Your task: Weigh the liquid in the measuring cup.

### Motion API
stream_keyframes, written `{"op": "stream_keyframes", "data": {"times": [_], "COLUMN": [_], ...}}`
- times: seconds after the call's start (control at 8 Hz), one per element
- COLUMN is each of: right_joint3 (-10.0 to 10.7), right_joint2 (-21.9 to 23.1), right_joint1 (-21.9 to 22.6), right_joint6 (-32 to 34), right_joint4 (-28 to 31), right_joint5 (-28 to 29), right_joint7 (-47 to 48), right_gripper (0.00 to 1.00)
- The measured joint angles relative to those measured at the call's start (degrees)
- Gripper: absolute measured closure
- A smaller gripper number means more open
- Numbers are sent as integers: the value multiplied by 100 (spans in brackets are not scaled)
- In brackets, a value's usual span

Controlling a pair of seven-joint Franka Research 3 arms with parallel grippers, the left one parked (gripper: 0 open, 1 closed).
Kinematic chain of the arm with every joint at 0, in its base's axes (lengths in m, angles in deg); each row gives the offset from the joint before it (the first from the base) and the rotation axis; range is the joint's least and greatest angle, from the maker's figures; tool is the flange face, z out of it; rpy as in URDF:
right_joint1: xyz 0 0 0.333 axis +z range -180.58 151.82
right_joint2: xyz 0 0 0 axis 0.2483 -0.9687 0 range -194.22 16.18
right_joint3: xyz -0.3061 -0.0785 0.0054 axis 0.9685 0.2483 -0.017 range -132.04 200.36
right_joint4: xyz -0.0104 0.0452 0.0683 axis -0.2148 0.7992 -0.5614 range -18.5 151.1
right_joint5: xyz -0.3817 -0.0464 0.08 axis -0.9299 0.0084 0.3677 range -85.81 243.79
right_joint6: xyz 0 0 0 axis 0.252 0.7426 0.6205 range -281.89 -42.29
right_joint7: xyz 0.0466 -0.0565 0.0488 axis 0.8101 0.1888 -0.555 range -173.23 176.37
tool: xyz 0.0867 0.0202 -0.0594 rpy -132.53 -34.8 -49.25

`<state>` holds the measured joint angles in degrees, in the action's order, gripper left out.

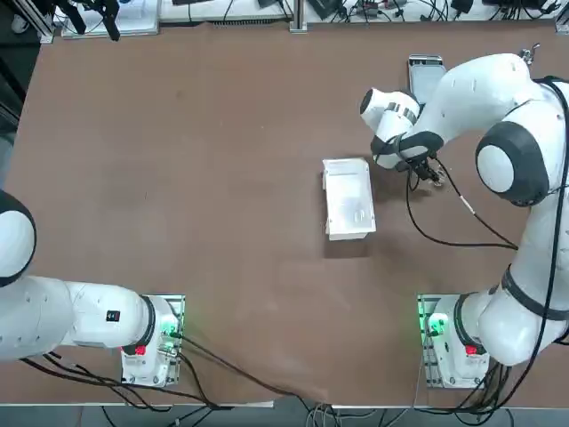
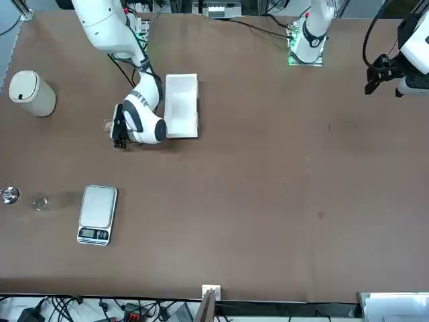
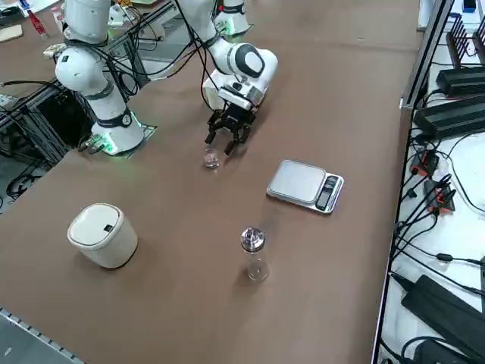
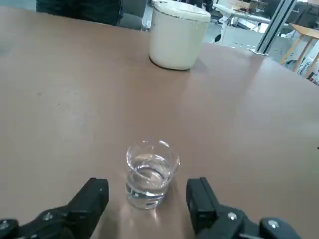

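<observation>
The right pincer [image 4: 147,191] gapes wide just beside the measuring cup [image 4: 152,174], liquid inside it, on the table [image 4: 75,124]

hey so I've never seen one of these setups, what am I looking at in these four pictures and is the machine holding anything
You're seeing a pair of robot arms at a brown table. One picture looks straight down, one faces the robot from across the table, and one looks down from the robot's right. The last rides on the working right arm's wrist and shows the tips of its claw.

On the table are a small clear cup with liquid, a flat scale, a white lidded bin, a white rectangular box and a clear container with a shiny metallic top.

Nothing is held: the claw is open, with its two fingers apart and the cup standing just beyond them.
</observation>
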<state>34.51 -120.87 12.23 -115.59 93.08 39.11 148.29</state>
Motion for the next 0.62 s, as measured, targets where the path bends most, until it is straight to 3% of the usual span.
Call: {"op": "stream_keyframes", "data": {"times": [0.62], "right_joint3": [23], "right_joint2": [-148], "right_joint1": [-7], "right_joint6": [-18], "right_joint4": [130], "right_joint5": [-184], "right_joint7": [324], "right_gripper": [4]}}
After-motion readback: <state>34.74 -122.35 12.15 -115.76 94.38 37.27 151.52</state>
